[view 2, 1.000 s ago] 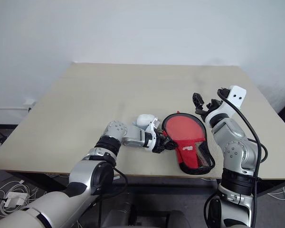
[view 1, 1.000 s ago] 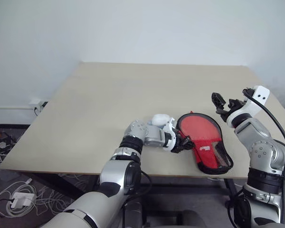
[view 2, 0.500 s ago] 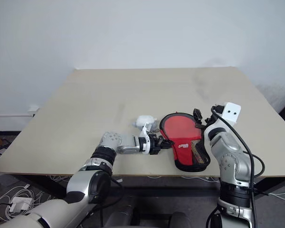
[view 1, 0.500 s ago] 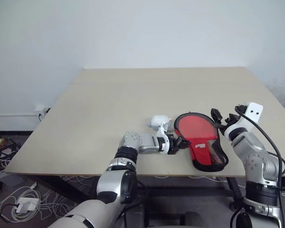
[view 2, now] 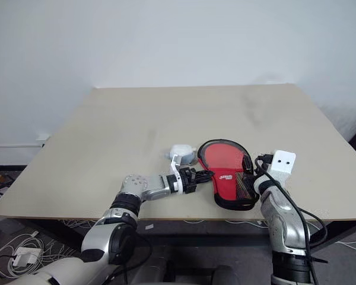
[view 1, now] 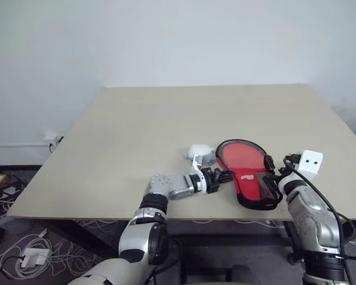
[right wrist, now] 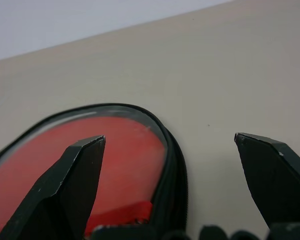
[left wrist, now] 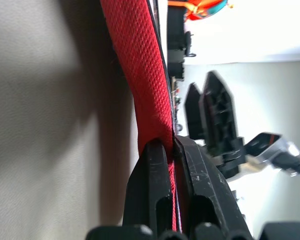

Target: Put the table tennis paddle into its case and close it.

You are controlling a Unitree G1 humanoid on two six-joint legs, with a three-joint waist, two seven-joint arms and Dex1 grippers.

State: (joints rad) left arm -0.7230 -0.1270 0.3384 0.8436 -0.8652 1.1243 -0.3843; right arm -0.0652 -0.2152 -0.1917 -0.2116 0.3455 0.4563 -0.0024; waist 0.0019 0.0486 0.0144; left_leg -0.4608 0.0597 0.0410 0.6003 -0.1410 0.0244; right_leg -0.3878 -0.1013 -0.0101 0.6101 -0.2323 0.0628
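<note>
While I compare with a second ago:
Right claw (view 2: pixel 260 167): fingers spread wide, empty, sunk low to the case's right edge.
Left claw (view 1: pixel 223 176): still clenched on the case's left rim.
Case (view 1: pixel 249 173): flat on table (view 1: pixel 142 130), near its front edge.
Beyond my left claw: small white object (view 1: pixel 198 152).

Red case (view 2: pixel 224 172) on table (view 2: pixel 166 119), left claw (view 2: pixel 203 176) pinching its edge, right claw (view 2: pixel 260 161) alongside, white object (view 2: pixel 181 152) nearby

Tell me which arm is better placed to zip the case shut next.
The right, probably. The right gripper is open and free beside the case, while the left gripper is shut on its red edge, holding it steady.
</note>
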